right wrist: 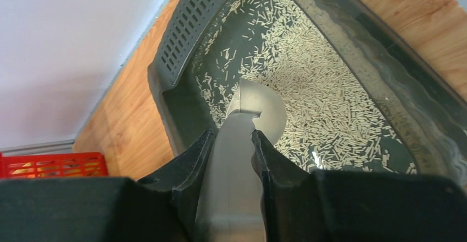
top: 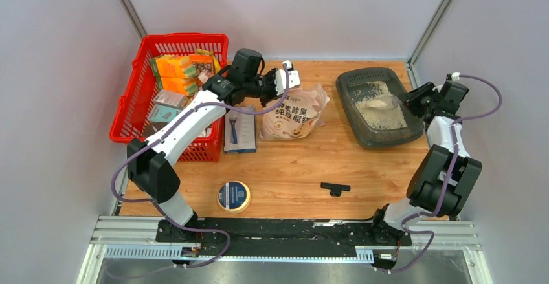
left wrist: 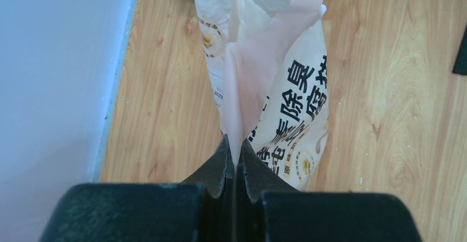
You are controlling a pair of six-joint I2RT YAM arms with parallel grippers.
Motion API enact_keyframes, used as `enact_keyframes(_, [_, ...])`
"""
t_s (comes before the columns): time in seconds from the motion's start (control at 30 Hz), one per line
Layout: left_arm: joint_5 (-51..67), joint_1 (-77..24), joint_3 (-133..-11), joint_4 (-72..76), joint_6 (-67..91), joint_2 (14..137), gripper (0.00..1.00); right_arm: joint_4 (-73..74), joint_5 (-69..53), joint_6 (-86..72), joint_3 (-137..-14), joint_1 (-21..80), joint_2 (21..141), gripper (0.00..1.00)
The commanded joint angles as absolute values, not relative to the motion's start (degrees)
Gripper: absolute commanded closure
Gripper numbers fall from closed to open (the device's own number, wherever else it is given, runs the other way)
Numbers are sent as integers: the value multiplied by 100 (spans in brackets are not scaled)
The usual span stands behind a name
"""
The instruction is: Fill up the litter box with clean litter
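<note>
The left gripper (left wrist: 234, 159) is pinched tight on the pink top flap of the litter bag (left wrist: 292, 115), which sits slumped on the counter (top: 291, 167) around the middle of the far side, just right of the red basket (top: 171, 90). Over on the far right, the litter box (top: 379, 106) lies flat near the back wall, and the right gripper (right wrist: 231, 137) hangs over it, narrowed onto the flat handle of a grey scoop (right wrist: 259, 109). The scoop's bowl sits low inside the box and looks bare from the wrist view. The clean litter (right wrist: 308, 87) is in the tray, but only as a thin scatter, with dark floor showing along the left wall and in the corners. So the filling looks partly done: this reads as the tail of one scoop-and-tip run, or a spot of spreading; the pictures do not settle which. The next move probably calls for the right arm to lift the scoop clear of the rim and carry it left to the bag. The left arm would need to hold the mouth up and open enough for the bowl to enter, without dragging the bag over.
</note>
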State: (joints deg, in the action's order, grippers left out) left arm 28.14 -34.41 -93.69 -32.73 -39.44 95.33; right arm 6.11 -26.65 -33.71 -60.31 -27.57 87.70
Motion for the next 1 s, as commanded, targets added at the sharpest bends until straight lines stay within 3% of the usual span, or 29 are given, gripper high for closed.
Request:
enact_keyframes(0.0, [3173,-3489,-9080,-2725,-3595,9132,100,800,-2110,-2936,-6564,-2690,8832,100])
enact_keyframes(0.3, [3129,-3481,-8859,-2698,-3437,8991,100,527,-2109,-3173,-7040,-2435,9474,100])
enact_keyframes(0.53, [3190,-3489,-8903,-2698,-3393,9009,100,1449,-2354,-1926,-7418,-2250,9001,100])
enact_keyframes(0.63, [3217,-3489,-8851,-2628,-3305,8974,100,1871,-3214,-1496,-7576,-2250,8562,97])
enact_keyframes(0.77, [3278,-3489,-8710,-2479,-3191,8903,100,2161,-5408,-1406,-7813,-2067,8236,100])
enact_keyframes(0.97, [3305,-3489,-8482,-2189,-2883,8824,100,4347,-6003,470,-9236,-952,8235,100])
